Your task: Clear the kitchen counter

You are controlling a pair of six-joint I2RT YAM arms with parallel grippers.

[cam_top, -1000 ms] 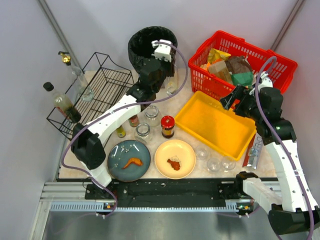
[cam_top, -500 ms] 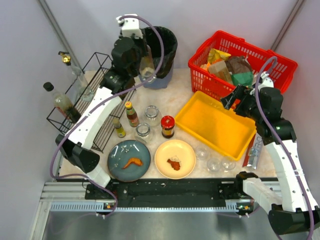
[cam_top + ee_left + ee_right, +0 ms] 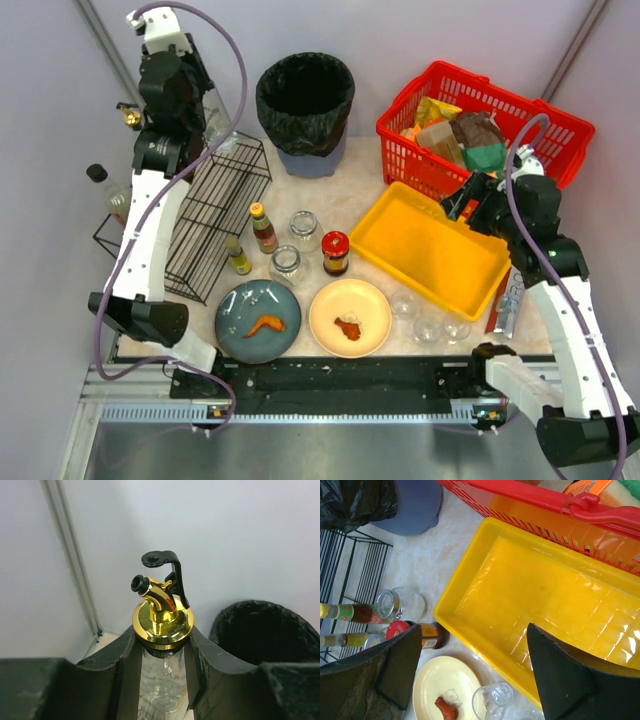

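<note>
Left end effector [image 3: 161, 652] gripping a gold-spouted glass bottle [image 3: 162, 622] at the worktop's [image 3: 360, 195] far-left corner.
I see its jaws closed on the bottle's neck, beside the wire rack [image 3: 215, 200] and left of the black bin [image 3: 305, 95]. My right end effector [image 3: 477, 672] hangs open over the yellow tray [image 3: 440, 250]. Jars [image 3: 303, 225], sauce bottles [image 3: 264, 228] and two plates [image 3: 350, 318] crowd the worktop's middle.

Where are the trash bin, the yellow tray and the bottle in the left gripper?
Trash bin [image 3: 312, 162]: top view, grey lower wall.
Yellow tray [image 3: 430, 250]: top view, bare floor.
Bottle [image 3: 162, 621]: left wrist view, gold pourer cap.
</note>
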